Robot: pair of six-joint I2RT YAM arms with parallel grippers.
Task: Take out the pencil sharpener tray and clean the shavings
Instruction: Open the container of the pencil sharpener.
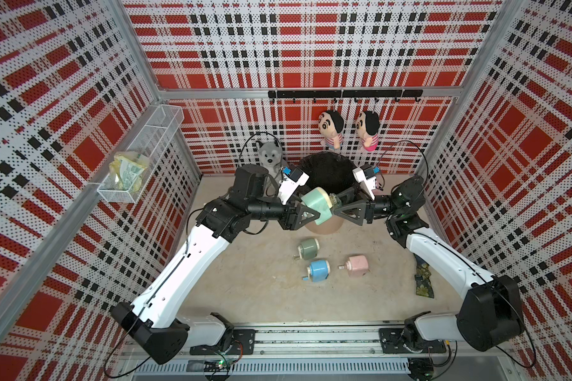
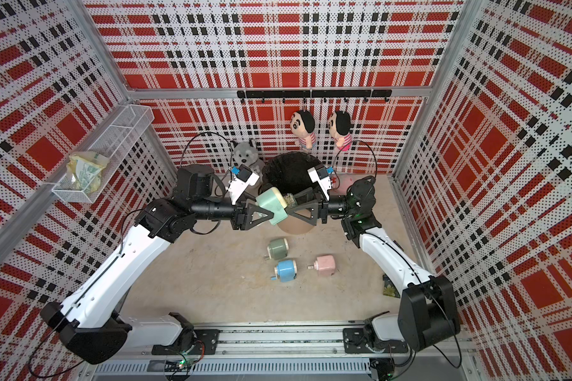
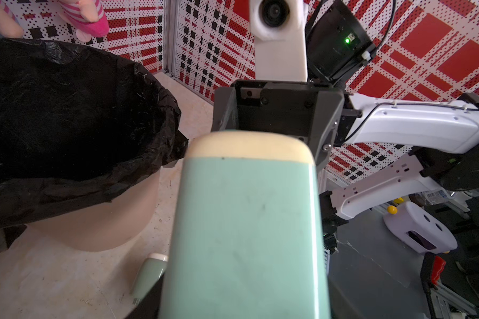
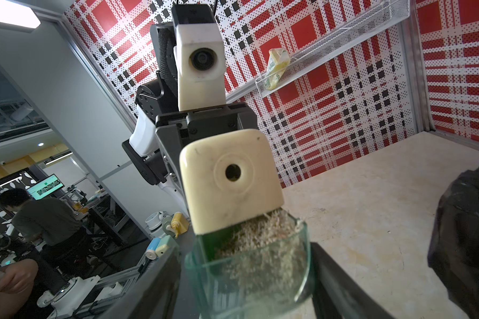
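A mint-green pencil sharpener (image 1: 314,206) (image 2: 271,206) (image 3: 246,221) with a cream front face (image 4: 230,179) is held in the air beside the rim of the black-lined bin (image 1: 327,171) (image 3: 67,110). My left gripper (image 1: 312,214) (image 2: 266,216) is shut on its body. A clear tray (image 4: 255,265) (image 1: 335,200) full of pale shavings (image 4: 260,237) sticks partly out below the cream face. My right gripper (image 1: 337,207) (image 4: 246,276) faces the left one, its fingers still open and closing around the tray.
Three more sharpeners lie on the table: a dark green one (image 1: 307,248), a blue one (image 1: 318,270) and a pink one (image 1: 357,266). A husky plush (image 1: 268,156) sits by the bin. Two dolls (image 1: 331,127) hang behind. A patterned cloth (image 1: 421,280) lies at the right wall.
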